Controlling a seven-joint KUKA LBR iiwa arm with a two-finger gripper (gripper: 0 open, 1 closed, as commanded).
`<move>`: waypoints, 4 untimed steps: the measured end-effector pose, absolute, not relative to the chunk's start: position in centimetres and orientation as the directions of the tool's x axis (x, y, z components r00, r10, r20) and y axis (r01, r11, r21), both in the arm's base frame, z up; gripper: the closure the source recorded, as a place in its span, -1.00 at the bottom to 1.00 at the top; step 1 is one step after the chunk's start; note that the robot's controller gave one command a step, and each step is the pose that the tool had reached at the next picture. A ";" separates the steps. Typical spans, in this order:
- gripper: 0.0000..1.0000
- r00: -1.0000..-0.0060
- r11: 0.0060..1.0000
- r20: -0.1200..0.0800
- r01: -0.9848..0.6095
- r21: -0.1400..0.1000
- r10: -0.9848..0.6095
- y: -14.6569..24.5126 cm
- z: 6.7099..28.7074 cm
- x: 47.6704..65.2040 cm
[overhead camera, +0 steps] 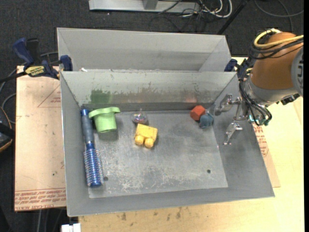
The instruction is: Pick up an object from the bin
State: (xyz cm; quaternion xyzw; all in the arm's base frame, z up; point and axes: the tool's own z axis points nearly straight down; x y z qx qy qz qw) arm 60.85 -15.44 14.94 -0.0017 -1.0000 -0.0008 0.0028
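six things, one of each kind
one yellow block (145,136); left of it one green cup (105,120) and one blue hairbrush (91,151); just above it one small clear piece (140,117); right of it one red block (197,113) and one small blue piece (206,121).

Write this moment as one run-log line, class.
claw: open, empty | position: over right wall of bin | nearest: red block, blue piece | picked: nothing yet

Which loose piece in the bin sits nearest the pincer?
The small blue piece beside the red block, back right, just left of the pincer; the others lie further left.
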 end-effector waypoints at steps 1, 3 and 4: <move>-1.00 -0.995 0.995 0.000 0.096 0.002 0.096 -14.5 8.1 64.6; 1.00 -0.993 0.993 -0.001 0.117 0.001 0.117 -15.4 8.0 63.5; 1.00 -1.000 1.000 -0.012 0.018 -0.002 0.018 -14.5 21.7 63.3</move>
